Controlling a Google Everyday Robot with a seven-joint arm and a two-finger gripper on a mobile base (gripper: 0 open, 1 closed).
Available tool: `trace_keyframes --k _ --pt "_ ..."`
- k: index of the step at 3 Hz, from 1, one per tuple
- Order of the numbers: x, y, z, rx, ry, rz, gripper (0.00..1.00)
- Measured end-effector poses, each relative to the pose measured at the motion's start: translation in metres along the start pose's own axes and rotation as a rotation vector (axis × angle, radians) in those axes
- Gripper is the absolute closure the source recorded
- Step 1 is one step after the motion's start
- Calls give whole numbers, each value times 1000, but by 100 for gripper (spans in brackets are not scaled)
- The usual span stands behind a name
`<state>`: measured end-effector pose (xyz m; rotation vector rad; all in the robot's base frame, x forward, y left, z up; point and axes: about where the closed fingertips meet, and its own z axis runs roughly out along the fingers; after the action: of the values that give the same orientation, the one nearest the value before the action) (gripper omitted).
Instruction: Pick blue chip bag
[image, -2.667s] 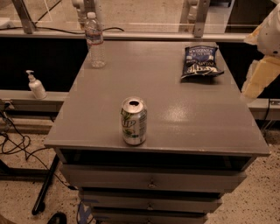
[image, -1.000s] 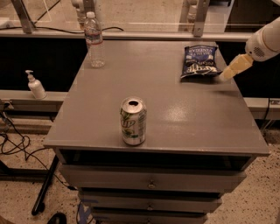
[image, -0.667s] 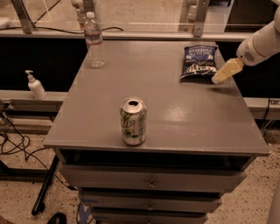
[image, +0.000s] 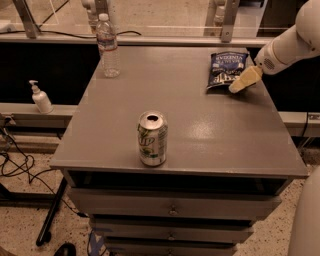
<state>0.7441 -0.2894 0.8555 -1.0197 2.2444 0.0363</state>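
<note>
The blue chip bag (image: 226, 69) lies flat at the far right of the grey table (image: 185, 130), dark navy with white lettering and a pale picture. My gripper (image: 243, 81) comes in from the right on a white arm and hangs just over the bag's right edge, near its lower right corner. Its pale fingers point down and to the left.
A green-and-silver soda can (image: 152, 138) stands upright near the table's front edge. A clear water bottle (image: 108, 46) stands at the far left corner. A soap dispenser (image: 41, 98) sits on a ledge to the left. Drawers are below the tabletop.
My gripper has swung in from the right side of the table, moving left and down until it reaches the chip bag's right edge. The bag and can have not moved.
</note>
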Motion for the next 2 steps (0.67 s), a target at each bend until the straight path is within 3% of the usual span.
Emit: trace_keyframes --k 2 --pt "0 0 2 -10 1 25 62"
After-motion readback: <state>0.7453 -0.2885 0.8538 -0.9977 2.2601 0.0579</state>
